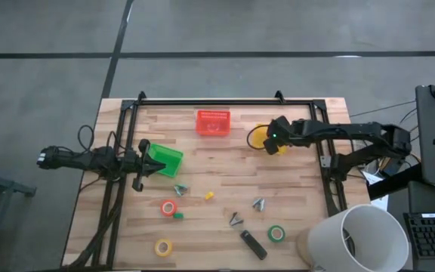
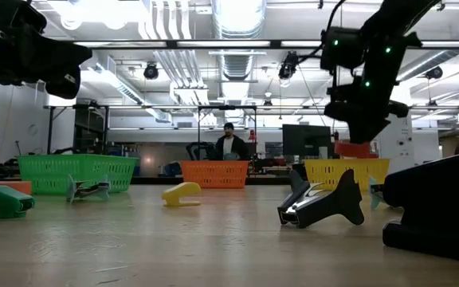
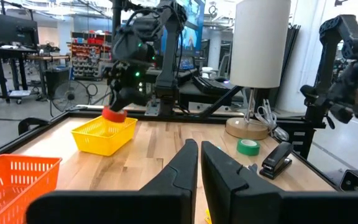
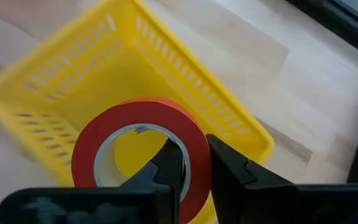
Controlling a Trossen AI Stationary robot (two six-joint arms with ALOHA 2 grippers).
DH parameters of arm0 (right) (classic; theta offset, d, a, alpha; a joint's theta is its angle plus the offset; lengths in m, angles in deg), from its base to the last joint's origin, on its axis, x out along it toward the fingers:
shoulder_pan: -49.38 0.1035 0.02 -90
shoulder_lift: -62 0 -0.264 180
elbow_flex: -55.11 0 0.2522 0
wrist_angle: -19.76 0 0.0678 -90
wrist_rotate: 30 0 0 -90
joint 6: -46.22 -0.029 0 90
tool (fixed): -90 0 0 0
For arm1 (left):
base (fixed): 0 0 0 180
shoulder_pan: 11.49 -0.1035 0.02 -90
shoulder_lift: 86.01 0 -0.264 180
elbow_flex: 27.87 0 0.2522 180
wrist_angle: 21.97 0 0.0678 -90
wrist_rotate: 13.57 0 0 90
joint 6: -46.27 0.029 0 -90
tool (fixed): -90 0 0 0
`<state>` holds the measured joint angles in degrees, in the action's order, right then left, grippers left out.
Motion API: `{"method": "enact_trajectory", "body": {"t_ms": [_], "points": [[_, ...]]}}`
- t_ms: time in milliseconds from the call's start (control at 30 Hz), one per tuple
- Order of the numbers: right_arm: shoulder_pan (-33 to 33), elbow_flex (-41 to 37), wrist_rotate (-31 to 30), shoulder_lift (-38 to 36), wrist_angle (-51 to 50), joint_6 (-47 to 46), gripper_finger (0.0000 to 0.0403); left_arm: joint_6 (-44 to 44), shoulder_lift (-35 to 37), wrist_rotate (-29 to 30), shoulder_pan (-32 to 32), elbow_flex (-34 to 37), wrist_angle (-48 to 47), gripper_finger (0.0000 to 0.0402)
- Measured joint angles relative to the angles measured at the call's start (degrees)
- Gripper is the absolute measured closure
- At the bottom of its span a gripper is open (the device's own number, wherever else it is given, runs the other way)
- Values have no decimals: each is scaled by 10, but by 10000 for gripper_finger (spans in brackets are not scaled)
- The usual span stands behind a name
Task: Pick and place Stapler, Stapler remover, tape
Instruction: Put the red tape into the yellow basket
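Tape roll in hand: we have a red tape roll (image 4: pixel 138 146) pinched through its wall by the right gripper (image 4: pixel 194 165), one finger inside the pale centre hole and one outside, so the ring hangs on edge and should fall cleanly when let go
Why there: we hold it directly above the yellow basket (image 4: pixel 166 81), clear of the rim, which we judge to be the bin for tape
Right arm pose: in the high view it reaches in from the table's right side, stretched across to the yellow basket (image 1: pixel 259 136) near the far edge, the right gripper (image 1: pixel 276 140) pointing down over it; the low view shows it raised above the basket (image 2: pixel 347 170)
Left arm pose: it waits at the table's left edge beside the green basket (image 1: pixel 165 159), the left gripper (image 1: pixel 137 168) empty with its fingers (image 3: pixel 182 163) pressed nearly together
Other tape: we see a red roll (image 1: pixel 168 207), a yellow roll (image 1: pixel 163 246) and a green roll (image 1: pixel 276 233) lying flat on the table (image 1: pixel 217 174), all toward the near side and well apart from each other
Stapler: the black stapler (image 1: pixel 253 244) lies near the front edge, just beside the green roll, untouched
Staple removers: small grey clawed pieces (image 1: pixel 258 203) are scattered mid-table, one showing close in the low view (image 2: pixel 321 206)
Red basket: it (image 1: pixel 213 122) stands at the far edge between the other two; we cannot tell what it holds
Judgement: the drop is what remains for this roll, and most items are not yet sorted
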<state>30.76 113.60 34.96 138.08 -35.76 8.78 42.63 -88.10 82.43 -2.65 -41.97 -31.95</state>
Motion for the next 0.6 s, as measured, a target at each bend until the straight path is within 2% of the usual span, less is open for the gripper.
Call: {"method": "enact_trajectory", "body": {"t_ms": [600], "points": [[-17,0,-4,101,0,27,348,0,0,0,0,0,0,378]]}}
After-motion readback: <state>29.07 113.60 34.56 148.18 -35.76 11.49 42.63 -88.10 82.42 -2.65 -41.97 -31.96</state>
